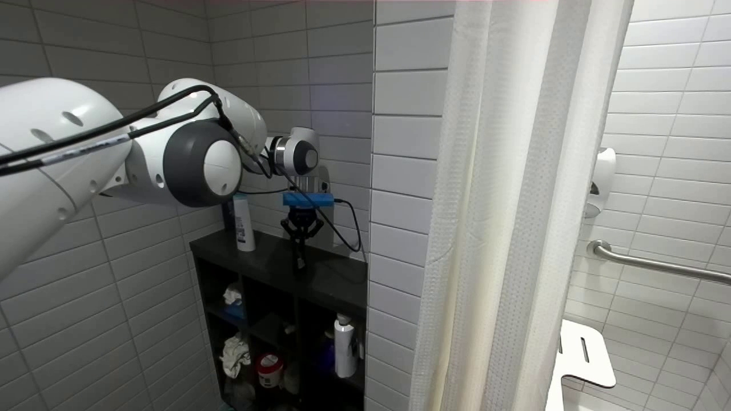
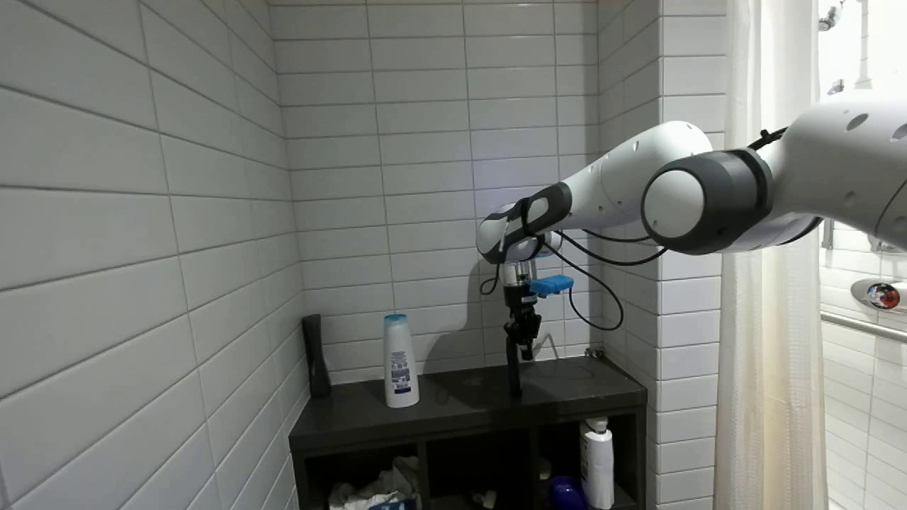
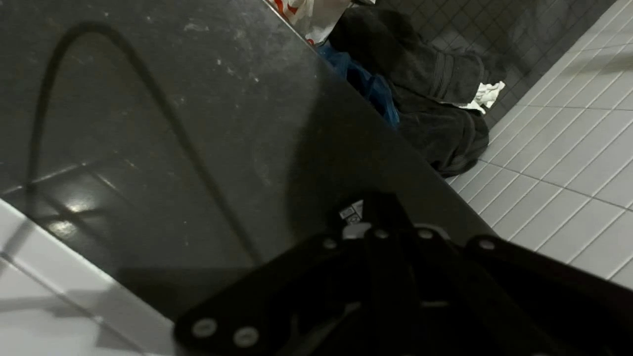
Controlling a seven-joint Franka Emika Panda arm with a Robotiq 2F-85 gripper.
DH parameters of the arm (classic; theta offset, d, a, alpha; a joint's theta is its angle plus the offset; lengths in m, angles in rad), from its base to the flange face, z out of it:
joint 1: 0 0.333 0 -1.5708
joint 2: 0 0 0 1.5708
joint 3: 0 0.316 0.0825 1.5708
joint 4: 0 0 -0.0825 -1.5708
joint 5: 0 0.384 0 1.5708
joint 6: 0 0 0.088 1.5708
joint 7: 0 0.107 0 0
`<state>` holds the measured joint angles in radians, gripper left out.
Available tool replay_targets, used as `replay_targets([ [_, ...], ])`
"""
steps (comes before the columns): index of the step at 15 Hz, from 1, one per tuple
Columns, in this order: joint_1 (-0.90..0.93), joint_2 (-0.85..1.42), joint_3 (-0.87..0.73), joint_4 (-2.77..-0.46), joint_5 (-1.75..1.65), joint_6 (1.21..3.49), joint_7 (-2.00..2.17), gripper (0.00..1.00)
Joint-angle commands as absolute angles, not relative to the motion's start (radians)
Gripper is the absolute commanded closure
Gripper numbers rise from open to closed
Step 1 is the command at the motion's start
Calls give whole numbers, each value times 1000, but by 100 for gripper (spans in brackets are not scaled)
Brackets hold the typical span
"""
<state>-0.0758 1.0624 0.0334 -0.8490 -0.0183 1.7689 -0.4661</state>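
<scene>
Room: bathroom with a shower area
Walls (image 2: 432, 163): tiled in pale rectangles
Curtain (image 1: 502, 205): off-white, hanging in folds
Grab bar (image 1: 662, 264): metal, wall-mounted
Seat (image 1: 597, 359): white, slotted, beyond the curtain
Bottle (image 2: 401, 365): shampoo-style, standing on dark shelving (image 2: 457, 397)

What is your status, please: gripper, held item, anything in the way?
Gripper closed on slim dark item, upright. Unclear if it touches shelf top. White bottle stands aside, likely not blocking.

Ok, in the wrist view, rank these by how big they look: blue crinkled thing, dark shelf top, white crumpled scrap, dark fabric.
1. dark shelf top
2. dark fabric
3. blue crinkled thing
4. white crumpled scrap
Apparent sizes only.
</scene>
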Motion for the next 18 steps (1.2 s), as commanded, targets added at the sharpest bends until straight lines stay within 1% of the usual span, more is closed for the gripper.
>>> replay_targets([
  [1, -69, 1055, 25, -848, -35, 1781, -476, 69],
  [3, -67, 1047, 26, -857, -39, 1794, -477, 60],
  [8, -55, 1029, 26, -874, -56, 1833, -473, 27],
  [11, -50, 1024, 27, -877, -62, 1848, -471, 6],
  [12, -49, 1025, 28, -876, -62, 1851, -472, 2],
  [13, -48, 1026, 29, -875, -62, 1853, -471, 0],
  [18, -47, 1032, 32, -874, -57, 1855, -473, 0],
])
